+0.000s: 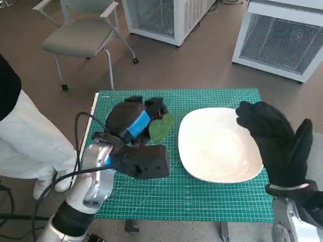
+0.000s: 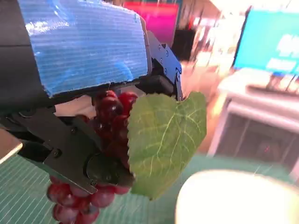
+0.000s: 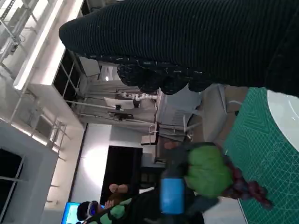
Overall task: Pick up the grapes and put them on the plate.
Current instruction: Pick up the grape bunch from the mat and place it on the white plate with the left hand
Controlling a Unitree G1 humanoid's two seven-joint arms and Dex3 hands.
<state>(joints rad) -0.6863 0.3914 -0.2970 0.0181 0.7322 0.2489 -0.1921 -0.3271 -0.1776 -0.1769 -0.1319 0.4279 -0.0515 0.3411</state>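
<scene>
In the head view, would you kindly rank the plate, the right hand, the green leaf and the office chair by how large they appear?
1. Plate.
2. Right hand and office chair: these look about alike, and the chair stands farther from the camera, so I leave them unranked.
3. Green leaf, clearly smallest.

Steep overhead head view, two close wrist views

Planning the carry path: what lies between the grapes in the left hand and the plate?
Only bare green mat, seen in the head view, separates the grapes from the plate.
</scene>
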